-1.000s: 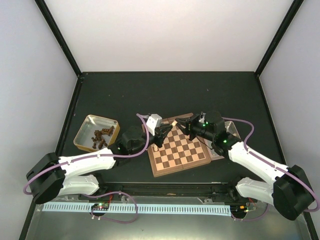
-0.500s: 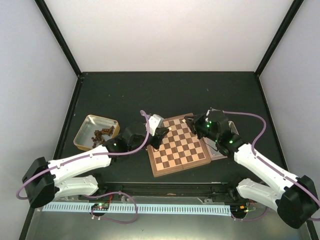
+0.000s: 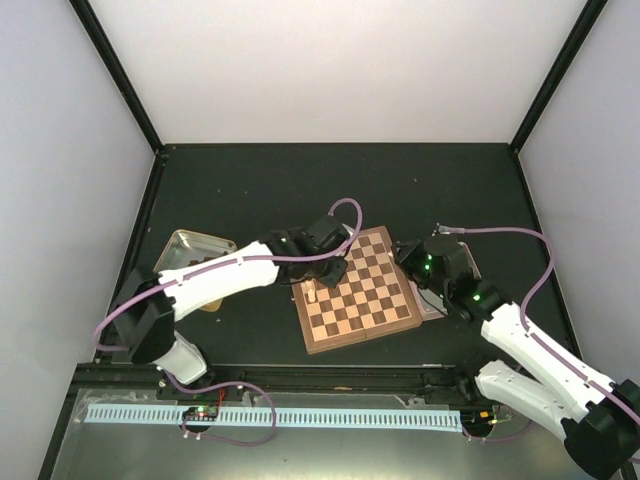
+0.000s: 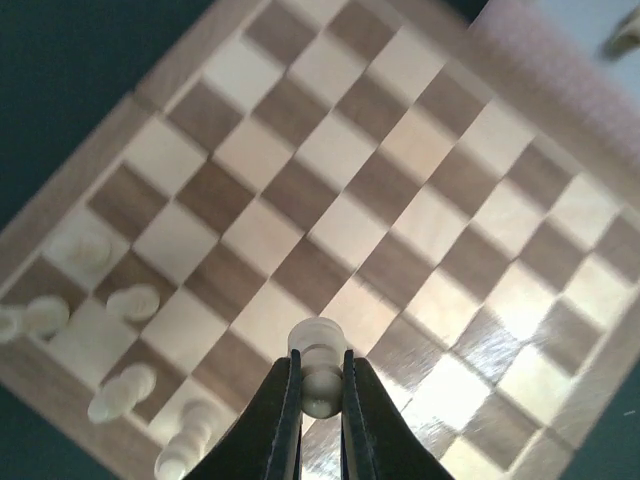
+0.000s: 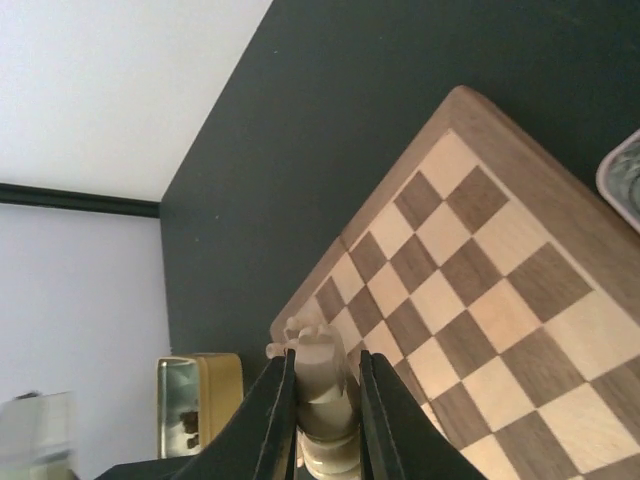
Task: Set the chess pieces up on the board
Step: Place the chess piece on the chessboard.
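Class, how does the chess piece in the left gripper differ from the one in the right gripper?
The left gripper holds a round-headed piece; the right gripper holds a jagged-topped piece. The round-headed piece hangs over the board; the jagged-topped piece seems at its rim. Both are pale and clamped between dark fingers.

I see chessboard [image 3: 357,291] mid-table, turned at slant, on dark tabletop [image 3: 250,190]. Left arm reaches in from left of board; left gripper [image 3: 335,267] hangs over board's far-left corner. Can't tell jaw stance from here. Pale chess piece [image 3: 312,294] stands at board's left edge, just near side of that gripper. Right arm comes from board's near right; right gripper [image 3: 402,252] at board's far-right corner, grip unreadable. Gold tin [image 3: 175,243] left of board, half hidden by left arm. Clear tray [image 3: 431,309] peeks out just right of board.
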